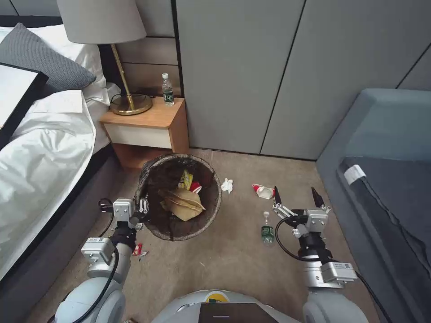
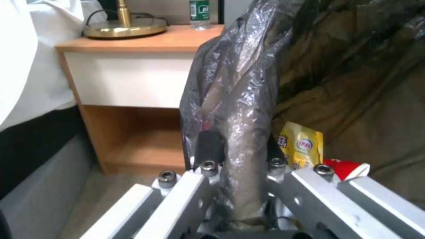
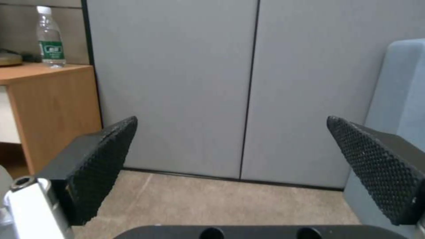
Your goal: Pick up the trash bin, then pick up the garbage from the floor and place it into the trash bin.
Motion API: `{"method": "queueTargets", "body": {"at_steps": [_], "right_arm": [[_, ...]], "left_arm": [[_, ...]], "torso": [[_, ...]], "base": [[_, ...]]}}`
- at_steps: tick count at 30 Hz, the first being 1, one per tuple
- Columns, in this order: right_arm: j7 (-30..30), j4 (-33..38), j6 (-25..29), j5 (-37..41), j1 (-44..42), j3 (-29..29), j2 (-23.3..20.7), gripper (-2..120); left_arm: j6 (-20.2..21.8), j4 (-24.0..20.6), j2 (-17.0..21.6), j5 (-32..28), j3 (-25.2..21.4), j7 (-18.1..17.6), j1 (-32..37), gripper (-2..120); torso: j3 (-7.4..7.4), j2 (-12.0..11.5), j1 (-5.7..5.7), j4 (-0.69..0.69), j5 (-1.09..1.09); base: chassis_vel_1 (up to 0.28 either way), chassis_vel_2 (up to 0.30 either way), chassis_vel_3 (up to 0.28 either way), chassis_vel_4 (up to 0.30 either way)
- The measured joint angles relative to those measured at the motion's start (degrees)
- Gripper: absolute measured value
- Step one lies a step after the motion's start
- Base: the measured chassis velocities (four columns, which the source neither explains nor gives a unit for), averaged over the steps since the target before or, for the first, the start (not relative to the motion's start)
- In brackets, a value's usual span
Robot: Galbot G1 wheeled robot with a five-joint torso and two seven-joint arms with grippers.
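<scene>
From the head view, the trash bin (image 1: pixel 179 197) was seen held off the carpet by the left gripper (image 1: pixel 142 210), which was clamped on its bag-lined rim on the side nearest the bed (image 1: pixel 40 157). Inside it lay a brown paper bag (image 1: pixel 183 202), a yellow wrapper (image 1: pixel 185 179) and a red cup (image 1: pixel 195 187). The right gripper (image 1: pixel 297 196) was held wide apart over the carpet, just beside a small green-labelled bottle (image 1: pixel 267 229) lying on the floor. A crushed red-and-white cup (image 1: pixel 263 191), a white tissue (image 1: pixel 227 185) and a tiny red wrapper (image 1: pixel 137 249) were also scattered on the carpet.

In the left wrist view, the dark bag (image 2: pixel 241 109) was seen pinched between the fingers (image 2: pixel 208 146), with the yellow wrapper (image 2: pixel 302 147) and red cup (image 2: pixel 345 167) close behind; the nightstand (image 2: pixel 132 66) was seen beyond.

In the right wrist view, the textured pads (image 3: pixel 104 166) were spread far apart, nothing between them, facing the grey wall panels (image 3: pixel 248 83).
</scene>
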Motion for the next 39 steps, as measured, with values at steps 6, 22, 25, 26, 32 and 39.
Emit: {"method": "queueTargets", "body": {"at_steps": [6, 22, 25, 26, 32, 39], "right_arm": [[0.19, 0.06, -0.24, -0.03, -0.01, -0.19, -0.22, 100], [2.72, -3.38, -17.32, 9.06, 1.01, 0.14, -9.25, 100], [3.01, -6.68, -19.76, 11.93, 2.30, 0.02, -11.63, 100], [3.33, -7.76, -21.11, 13.58, 2.93, -0.21, -12.25, 100], [5.04, -10.53, -27.53, 20.20, 5.37, -1.07, -13.50, 100], [5.92, -18.46, -30.37, 24.64, 12.34, -3.09, -13.86, 100]], "left_arm": [[-0.01, 0.00, -0.02, 0.03, 0.03, -0.01, 0.08, 3], [0.02, 0.00, -0.02, -0.04, -0.06, -0.05, 0.39, 3], [0.12, 0.00, 0.00, -0.07, -0.07, -0.07, 0.39, 3], [0.14, 0.00, 0.01, -0.07, -0.08, -0.07, 0.40, 3], [0.21, 0.00, 0.01, -0.08, -0.15, -0.09, 0.56, 3], [0.26, 0.00, 0.08, -0.08, -0.29, -0.15, 0.80, 3]], "torso": [[0.00, 0.00, 0.00, 0.00, 0.00], [0.00, 0.00, 0.00, 0.00, 0.01], [0.00, 0.00, 0.00, 0.00, 0.01], [-0.01, 0.00, 0.00, 0.00, 0.02], [0.00, 0.00, 0.00, 0.00, 0.00], [0.00, 0.00, 0.00, 0.00, 0.01]], "base": [[-0.087, 0.093, 0.107, -0.103], [-0.003, 0.003, 0.002, -0.004], [0.000, 0.000, 0.000, 0.000], [0.000, 0.000, 0.000, 0.000], [0.000, 0.000, 0.000, 0.000], [0.000, 0.000, 0.000, 0.000]]}}
